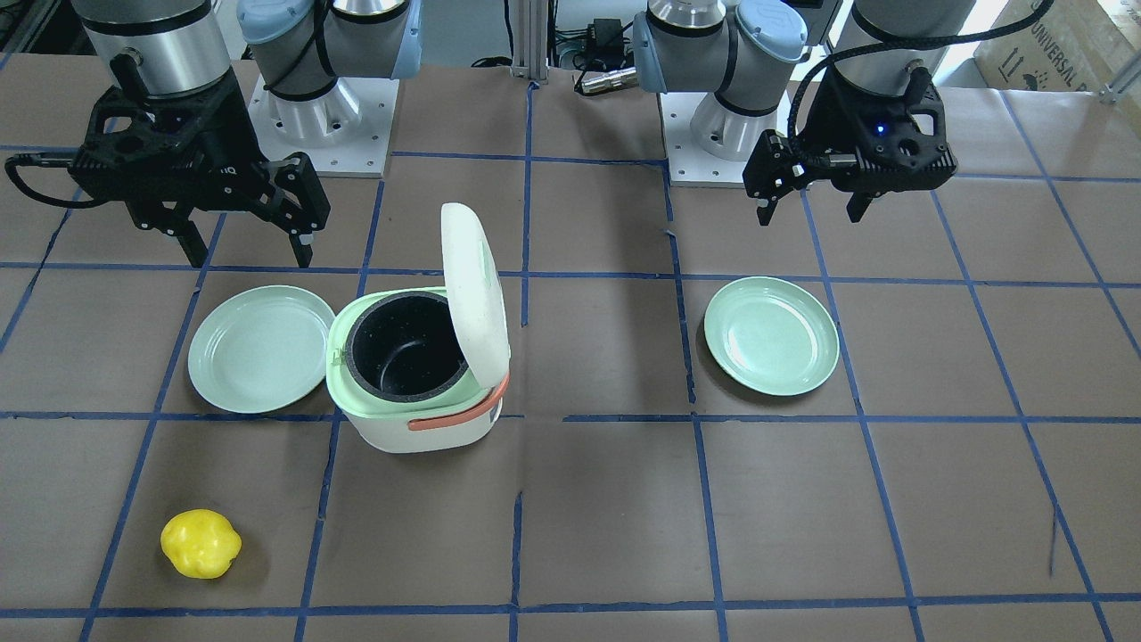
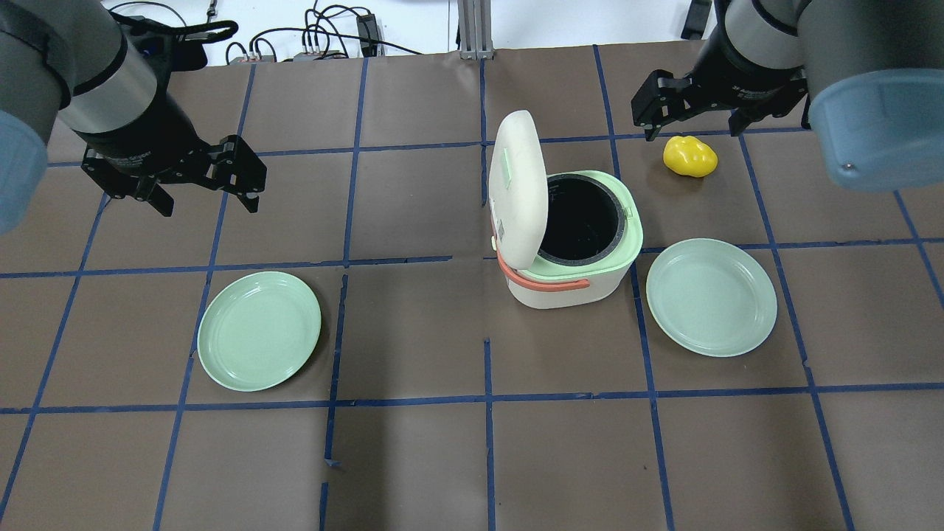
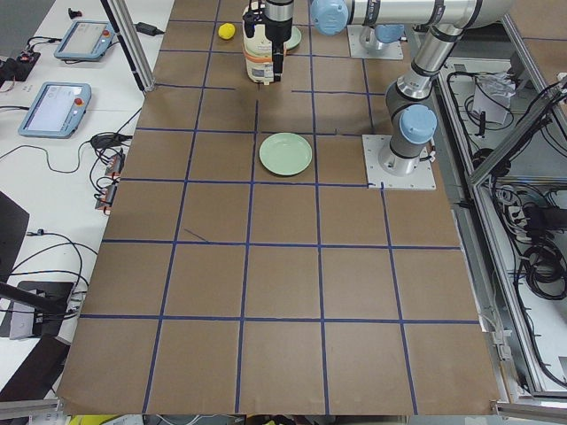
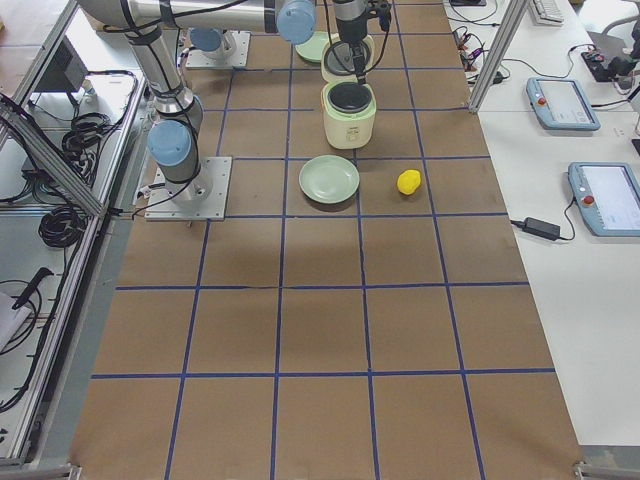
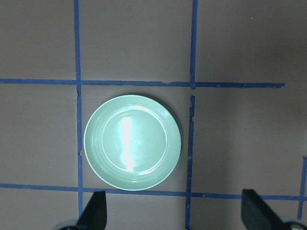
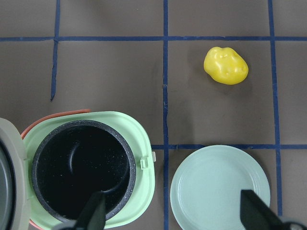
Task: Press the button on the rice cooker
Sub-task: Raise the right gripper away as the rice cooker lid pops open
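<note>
The rice cooker (image 1: 419, 419) (image 2: 568, 284) is white with a pale green rim and an orange handle. Its lid (image 2: 518, 184) stands open and the black inner pot (image 6: 84, 167) is empty. A small tab (image 6: 146, 163) sits on the rim; I see no clear button. My right gripper (image 1: 250, 254) (image 2: 693, 131) is open and empty, hovering above the table beside the cooker's open side. My left gripper (image 1: 811, 212) (image 2: 207, 204) is open and empty, far from the cooker, above a green plate (image 5: 132, 142).
A second green plate (image 2: 712, 296) (image 6: 220, 187) lies next to the cooker on my right side. A yellow lumpy object (image 2: 689, 156) (image 6: 225, 65) lies on the table beyond it. Blue tape lines grid the brown table.
</note>
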`<state>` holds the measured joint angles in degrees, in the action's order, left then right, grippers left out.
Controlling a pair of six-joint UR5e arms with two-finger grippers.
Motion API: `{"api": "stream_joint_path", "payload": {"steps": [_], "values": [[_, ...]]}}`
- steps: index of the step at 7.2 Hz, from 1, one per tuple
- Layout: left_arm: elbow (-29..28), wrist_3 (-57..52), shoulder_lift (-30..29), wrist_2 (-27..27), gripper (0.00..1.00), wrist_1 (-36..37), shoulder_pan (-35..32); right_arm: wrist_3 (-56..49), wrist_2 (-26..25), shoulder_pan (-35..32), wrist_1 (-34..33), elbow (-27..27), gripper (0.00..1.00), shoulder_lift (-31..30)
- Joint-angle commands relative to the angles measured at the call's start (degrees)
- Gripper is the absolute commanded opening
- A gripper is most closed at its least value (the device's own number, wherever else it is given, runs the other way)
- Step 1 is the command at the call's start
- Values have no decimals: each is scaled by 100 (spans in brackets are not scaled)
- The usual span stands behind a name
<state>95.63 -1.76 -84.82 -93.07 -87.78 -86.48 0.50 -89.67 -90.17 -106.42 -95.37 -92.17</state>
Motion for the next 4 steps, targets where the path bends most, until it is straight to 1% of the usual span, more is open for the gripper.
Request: {"api": "stream_joint_path", "payload": {"steps": [1, 3, 4], "values": [[0, 0, 0, 0, 100, 6, 0, 47, 11, 17, 69, -8, 100, 6], [0, 0, 0, 0, 100, 6, 0, -85, 3, 17, 130, 1, 100, 15], [0, 0, 0, 0, 100, 6, 0, -94, 2, 17, 270, -8, 100, 15]]}}
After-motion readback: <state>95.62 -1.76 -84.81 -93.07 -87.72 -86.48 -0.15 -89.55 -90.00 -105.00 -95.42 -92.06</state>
